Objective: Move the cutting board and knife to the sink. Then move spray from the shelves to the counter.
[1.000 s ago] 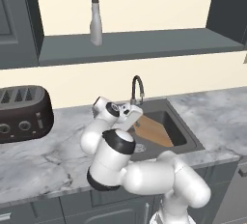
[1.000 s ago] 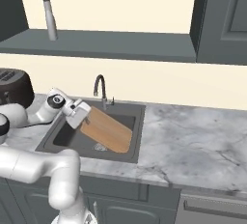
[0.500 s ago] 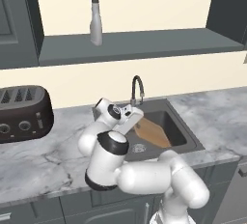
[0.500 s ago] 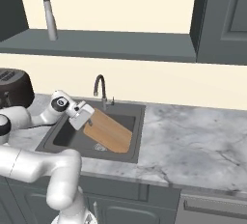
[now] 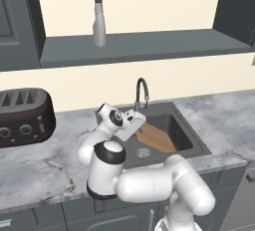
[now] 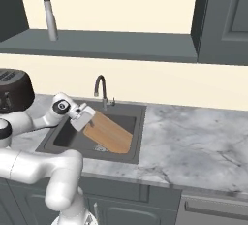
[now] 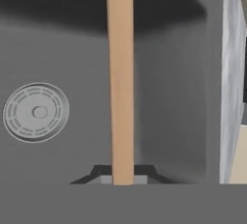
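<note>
My gripper (image 5: 137, 127) is shut on one end of the cutting board (image 5: 157, 140), a light-brown wooden board that slants down into the dark grey sink (image 5: 195, 141). In the right base view the gripper (image 6: 87, 120) holds the board (image 6: 109, 132) over the sink's (image 6: 62, 137) left half. In the hand view the board (image 7: 120, 73) runs edge-on between my fingertips (image 7: 144, 172), above the basin floor (image 7: 169, 97). The knife is hidden. The spray (image 5: 98, 18) (image 6: 50, 21) stands upright on the shelves (image 5: 149, 46) (image 6: 106, 44).
A curved dark faucet (image 5: 141, 91) (image 6: 100, 89) rises behind the sink. A black toaster (image 5: 22, 116) (image 6: 12, 89) sits on the marble counter (image 5: 30, 170) (image 6: 193, 141) to the left. A round drain (image 7: 36, 112) lies in the basin floor.
The hand has sunk slightly with the board, whose far end still rests at about the same spot in the sink. The spray has not moved.
</note>
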Motion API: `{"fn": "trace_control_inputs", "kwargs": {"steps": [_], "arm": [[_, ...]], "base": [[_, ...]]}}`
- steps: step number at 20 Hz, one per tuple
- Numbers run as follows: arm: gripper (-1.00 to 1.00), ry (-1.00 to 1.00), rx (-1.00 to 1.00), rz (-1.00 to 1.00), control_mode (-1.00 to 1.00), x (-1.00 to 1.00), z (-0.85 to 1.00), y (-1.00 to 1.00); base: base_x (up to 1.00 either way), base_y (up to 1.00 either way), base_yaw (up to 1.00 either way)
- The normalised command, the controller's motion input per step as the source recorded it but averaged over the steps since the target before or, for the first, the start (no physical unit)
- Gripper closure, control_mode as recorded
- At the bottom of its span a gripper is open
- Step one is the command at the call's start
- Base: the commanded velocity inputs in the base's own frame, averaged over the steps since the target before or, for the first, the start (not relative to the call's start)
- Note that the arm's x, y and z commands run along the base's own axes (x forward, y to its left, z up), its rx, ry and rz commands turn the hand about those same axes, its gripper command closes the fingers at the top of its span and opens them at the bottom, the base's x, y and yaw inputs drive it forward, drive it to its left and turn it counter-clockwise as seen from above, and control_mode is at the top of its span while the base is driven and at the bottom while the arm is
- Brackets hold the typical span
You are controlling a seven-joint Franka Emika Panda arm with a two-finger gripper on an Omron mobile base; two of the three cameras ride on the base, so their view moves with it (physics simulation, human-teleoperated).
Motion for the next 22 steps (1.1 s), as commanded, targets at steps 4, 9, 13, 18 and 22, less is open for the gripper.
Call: {"fn": "trace_control_inputs", "kwargs": {"steps": [4,9,13,18,22], "arm": [[1.0,0.0,0.0,0.02,-1.0,0.17,-0.25,0.0],[1.0,0.0,0.01,0.03,-1.0,0.12,-0.2,-0.02],[-1.0,0.0,0.01,0.03,-1.0,0.06,-0.16,0.0],[-1.0,0.0,0.02,0.03,-1.0,0.06,-0.17,0.0],[-1.0,0.0,0.05,0.03,-1.0,0.05,-0.11,0.04]], "base": [[0.0,0.0,0.0],[0.0,0.0,0.0],[0.0,0.0,0.0],[0.0,0.0,0.0],[0.0,0.0,0.0]]}}
